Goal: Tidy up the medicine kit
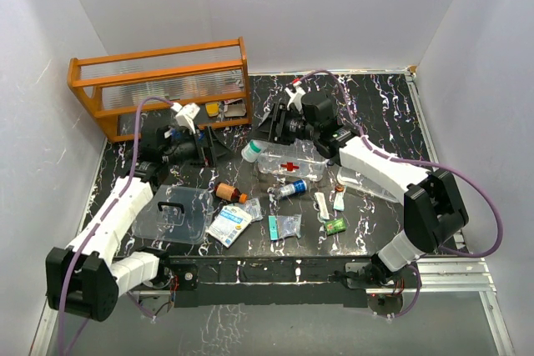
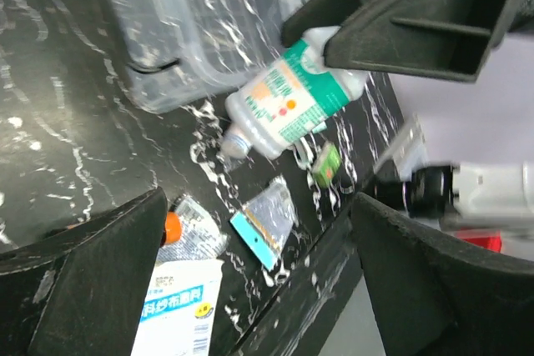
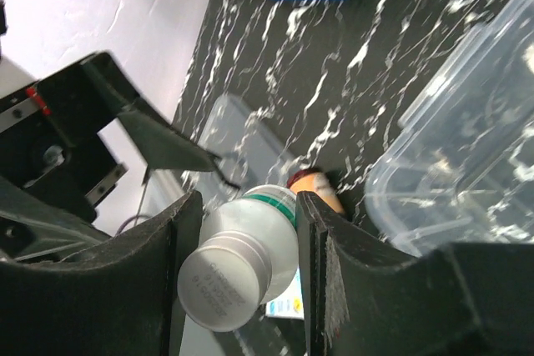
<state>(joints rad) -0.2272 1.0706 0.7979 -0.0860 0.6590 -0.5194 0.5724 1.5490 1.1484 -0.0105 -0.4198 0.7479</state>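
Right hand [image 3: 248,206] clamped on tilted white, green-label bottle [image 3: 238,268]; left hand [image 2: 259,202] fingers spread wide, holding nothing, facing right hand. Table [image 1: 384,106]: black, marbled. Medicine kit [image 1: 294,168]: uncovered, on table just beside right hand. Lid [image 1: 173,212]: flat on table, off to side of left hand, well apart from kit. Sachet [image 1: 229,224]: beside lid.

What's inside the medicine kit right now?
Its lid lies off on the table. Through the medicine kit walls no item is clearly visible; the far part is covered by the right gripper holding a bottle.
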